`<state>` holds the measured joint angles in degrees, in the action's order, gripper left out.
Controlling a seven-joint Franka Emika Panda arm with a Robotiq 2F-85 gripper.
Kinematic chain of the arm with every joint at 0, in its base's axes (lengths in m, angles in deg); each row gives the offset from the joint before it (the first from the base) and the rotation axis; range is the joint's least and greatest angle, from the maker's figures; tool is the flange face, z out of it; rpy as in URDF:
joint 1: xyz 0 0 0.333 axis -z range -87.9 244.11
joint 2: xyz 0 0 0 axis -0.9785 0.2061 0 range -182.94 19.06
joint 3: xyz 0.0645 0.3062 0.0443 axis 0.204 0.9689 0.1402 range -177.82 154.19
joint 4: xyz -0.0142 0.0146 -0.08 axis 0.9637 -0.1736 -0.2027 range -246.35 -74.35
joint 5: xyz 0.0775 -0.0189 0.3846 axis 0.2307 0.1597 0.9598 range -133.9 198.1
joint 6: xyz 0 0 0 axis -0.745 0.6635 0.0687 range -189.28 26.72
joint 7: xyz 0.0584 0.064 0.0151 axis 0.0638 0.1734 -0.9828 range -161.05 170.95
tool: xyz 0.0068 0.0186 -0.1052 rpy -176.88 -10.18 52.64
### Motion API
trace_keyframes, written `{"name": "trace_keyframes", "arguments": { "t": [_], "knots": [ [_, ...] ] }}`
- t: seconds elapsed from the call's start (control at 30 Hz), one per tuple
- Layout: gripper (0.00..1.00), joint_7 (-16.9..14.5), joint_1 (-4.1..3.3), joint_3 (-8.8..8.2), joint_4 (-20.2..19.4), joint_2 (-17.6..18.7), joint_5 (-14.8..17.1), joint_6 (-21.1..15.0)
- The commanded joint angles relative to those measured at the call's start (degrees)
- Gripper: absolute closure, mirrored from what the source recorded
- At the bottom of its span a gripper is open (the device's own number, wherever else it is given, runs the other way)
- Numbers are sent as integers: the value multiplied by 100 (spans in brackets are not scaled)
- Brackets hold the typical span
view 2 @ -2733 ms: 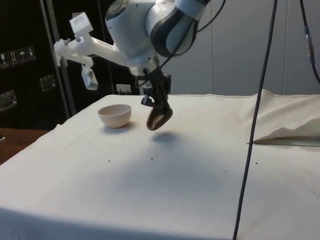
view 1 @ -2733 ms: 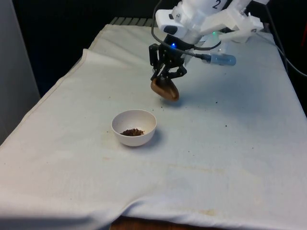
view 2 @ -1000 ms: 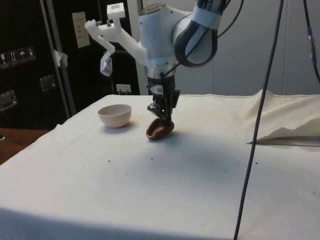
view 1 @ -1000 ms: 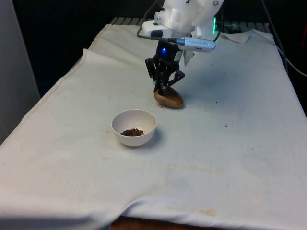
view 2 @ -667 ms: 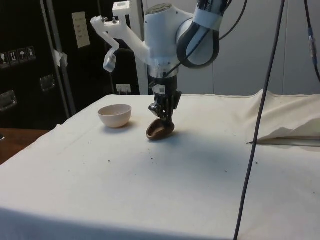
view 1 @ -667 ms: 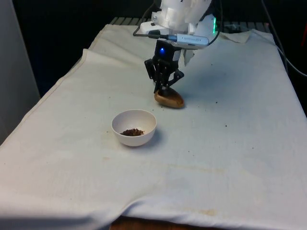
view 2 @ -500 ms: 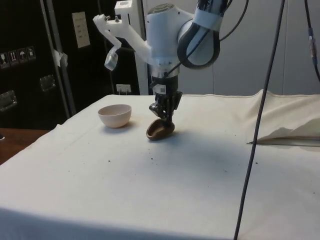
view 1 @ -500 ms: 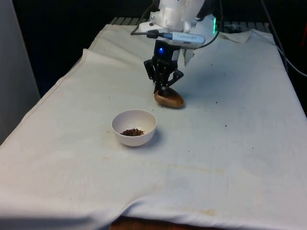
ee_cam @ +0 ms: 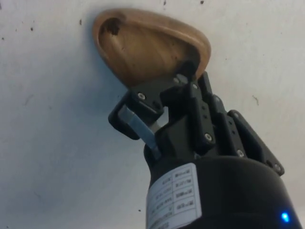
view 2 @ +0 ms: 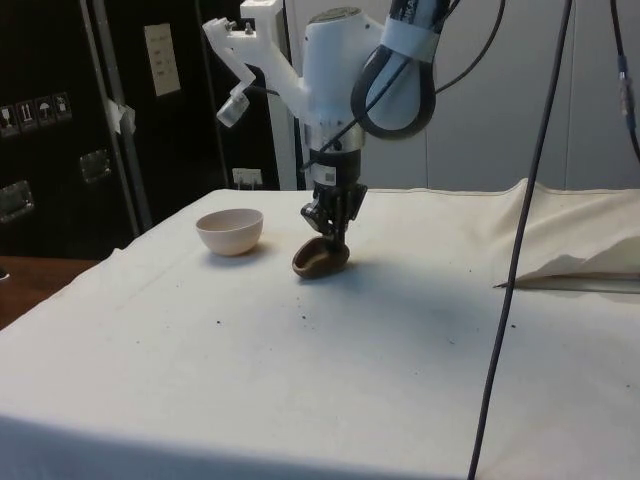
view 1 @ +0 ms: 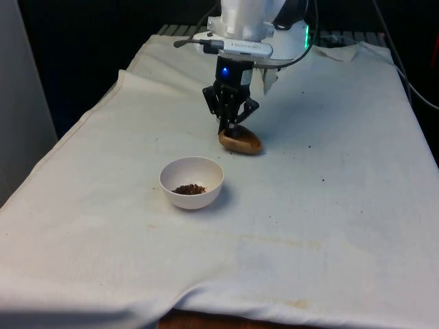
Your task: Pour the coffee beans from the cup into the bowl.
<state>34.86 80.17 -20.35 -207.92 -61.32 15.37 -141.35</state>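
Observation:
A brown wooden cup rests on the white cloth, tipped a little, just behind the bowl; the wrist view shows its hollow with a few dark bits left in it. My gripper stands upright over it, shut on the cup's rim. The side view has the gripper directly above the cup. A white bowl sits nearer the front edge, with a small heap of coffee beans at its bottom. In the side view the bowl is about a cup's width away from the cup.
Dark specks lie scattered on the cloth near the cup. A black cable hangs down in the side view's foreground. The cloth is bunched into a fold further along the table.
The cup came down from hanging tilted in the air and now rests on the cloth. The wrist has turned above it while the fingers stay on the rim.

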Motion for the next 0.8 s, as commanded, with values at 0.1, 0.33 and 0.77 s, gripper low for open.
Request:
{"name": "trace_keyframes", "arguments": {
  "t": [0.1, 0.33, 0.77],
  "knots": [
    [99, -143, 103, 143, -69, -57, 183, -63],
    [61, -143, 92, 132, -80, -92, 189, -57],
    [0, -149, 52, 80, -69, -258, 149, 115]
  ]
}}
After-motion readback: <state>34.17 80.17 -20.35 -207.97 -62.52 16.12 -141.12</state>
